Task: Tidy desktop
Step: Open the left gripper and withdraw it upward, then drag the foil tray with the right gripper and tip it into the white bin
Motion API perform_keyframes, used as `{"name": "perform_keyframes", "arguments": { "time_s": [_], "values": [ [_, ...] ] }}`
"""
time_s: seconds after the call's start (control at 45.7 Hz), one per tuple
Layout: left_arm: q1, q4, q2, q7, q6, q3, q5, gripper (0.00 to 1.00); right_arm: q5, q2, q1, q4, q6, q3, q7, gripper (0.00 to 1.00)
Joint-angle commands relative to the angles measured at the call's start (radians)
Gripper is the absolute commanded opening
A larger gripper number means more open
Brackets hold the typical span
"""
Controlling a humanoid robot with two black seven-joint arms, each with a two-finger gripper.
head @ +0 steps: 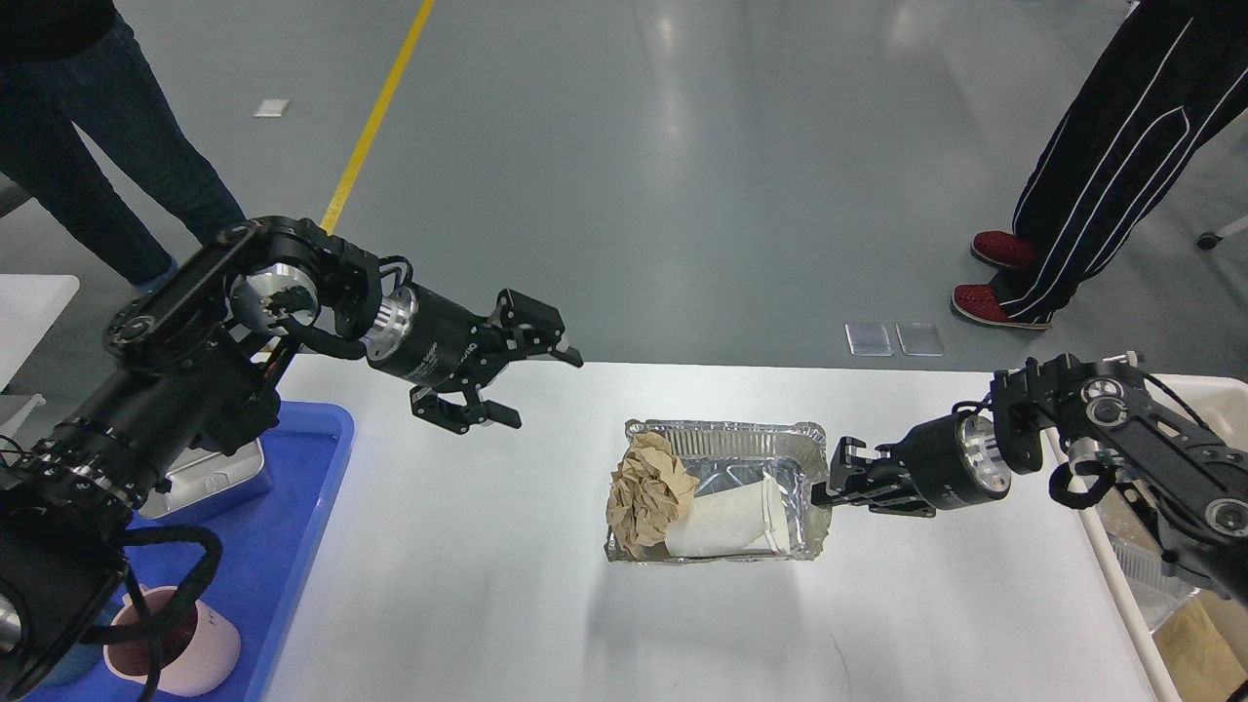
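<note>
A crumpled brown paper [648,492] and a white cup [731,522] lie in the foil tray [721,441] mid white desktop [546,604]. The right gripper [831,480] pinches the tray's right rim. I think it lifts next toward the cream bin [1185,390]. Farther off, the left gripper [522,385] hangs open, holding nothing

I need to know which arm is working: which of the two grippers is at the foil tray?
The right gripper, clamped on the foil tray's right rim; the left gripper hangs open above the desktop, apart from it.
</note>
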Motion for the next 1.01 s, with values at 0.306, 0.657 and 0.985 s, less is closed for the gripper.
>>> {"name": "perform_keyframes", "arguments": {
  "time_s": [0.306, 0.657, 0.985],
  "values": [
    [0.005, 0.096, -0.064, -0.228, 0.018, -0.246, -0.301, 0.97, 0.003, -0.016, -0.001, 0.0, 0.0, 0.015, 0.0, 0.0],
    [0.086, 0.176, -0.14, -0.963, 0.45, -0.447, -0.35, 0.97, 0.041, -0.03, -0.033, -0.002, 0.0, 0.068, 0.0, 0.0],
    [0.178, 0.18, -0.188, -0.951, 0.44, -0.45, -0.534, 0.97, 0.055, -0.031, -0.053, -0.008, 0.0, 0.126, 0.002, 0.0]
  ]
}}
